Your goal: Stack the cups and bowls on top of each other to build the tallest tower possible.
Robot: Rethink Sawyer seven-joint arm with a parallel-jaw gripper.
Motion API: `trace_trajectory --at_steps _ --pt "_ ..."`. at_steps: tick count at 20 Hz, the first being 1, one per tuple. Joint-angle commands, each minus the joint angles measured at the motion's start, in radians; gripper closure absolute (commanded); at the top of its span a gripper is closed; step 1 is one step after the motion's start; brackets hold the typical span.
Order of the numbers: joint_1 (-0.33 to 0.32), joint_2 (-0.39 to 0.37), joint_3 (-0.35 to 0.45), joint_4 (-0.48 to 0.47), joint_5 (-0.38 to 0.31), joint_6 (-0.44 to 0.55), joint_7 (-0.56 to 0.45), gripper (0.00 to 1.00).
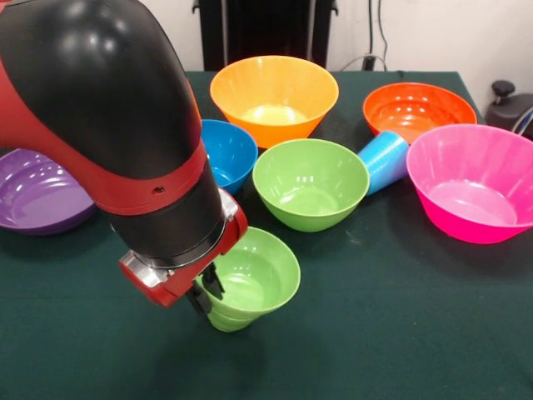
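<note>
end effector [205, 293] at lime green cup [250, 279] — fingers on rim.

Pincer [208, 292] grips the rim of the lime green cup [250, 283], near the green bowl [310, 183]
</note>
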Motion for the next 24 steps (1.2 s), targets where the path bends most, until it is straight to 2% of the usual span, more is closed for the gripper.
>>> trace_trajectory --at_steps 1,12,24 --pt "0.031 0.047 0.064 -0.052 -0.15 0.083 0.001 1.0" --pt "0.03 0.036 0.062 -0.046 -0.193 0.129 0.041 1.0" --pt "0.016 0.02 -0.002 0.029 -0.103 0.081 0.103 1.0"
